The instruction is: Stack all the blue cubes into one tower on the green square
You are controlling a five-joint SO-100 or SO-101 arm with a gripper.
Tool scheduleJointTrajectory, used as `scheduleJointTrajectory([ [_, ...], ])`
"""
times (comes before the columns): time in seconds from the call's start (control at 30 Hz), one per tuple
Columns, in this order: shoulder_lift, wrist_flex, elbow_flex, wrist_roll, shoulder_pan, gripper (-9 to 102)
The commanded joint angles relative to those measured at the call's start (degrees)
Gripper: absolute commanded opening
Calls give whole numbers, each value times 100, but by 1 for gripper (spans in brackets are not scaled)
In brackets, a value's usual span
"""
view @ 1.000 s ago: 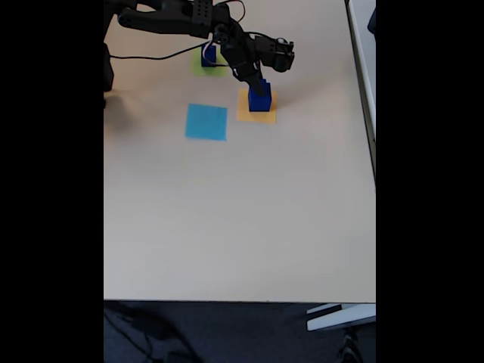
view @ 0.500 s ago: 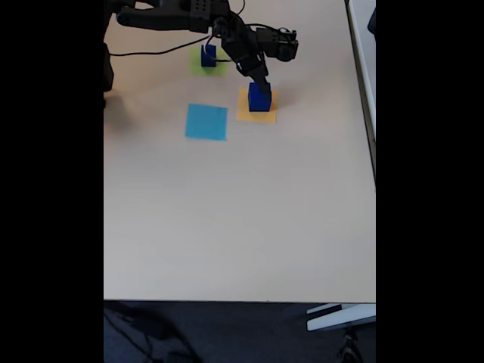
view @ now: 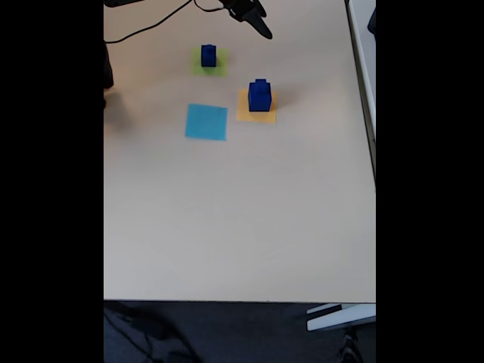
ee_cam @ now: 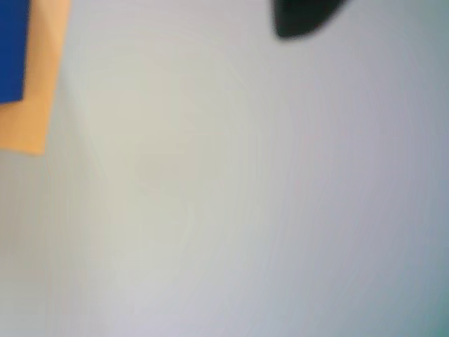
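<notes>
Overhead, one blue cube sits on the green square (view: pixel 209 65); jaws' opening unclear.

Your arm is matte black all over. In the fixed view you see its gripper (view: pixel 259 23) at about twelve o'clock: a slim, dark, tapering finger ending in a blunt tip. A thin black cable (view: pixel 147 29) trails from it toward ten o'clock in a loose curve. In the wrist view, one rounded black fingertip (ee_cam: pixel 302 20) pokes in at one o'clock, blurred, with no visible screws or markings.
</notes>
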Motion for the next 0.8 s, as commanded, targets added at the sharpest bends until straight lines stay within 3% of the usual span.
scheduleJointTrajectory([
  [0.0, 571, 281, 97, 650, -378, 30],
  [0.2, 677, 308, 738, 1230, -800, 30],
  [0.77, 1239, -905, 2804, 1705, -1160, 30],
])
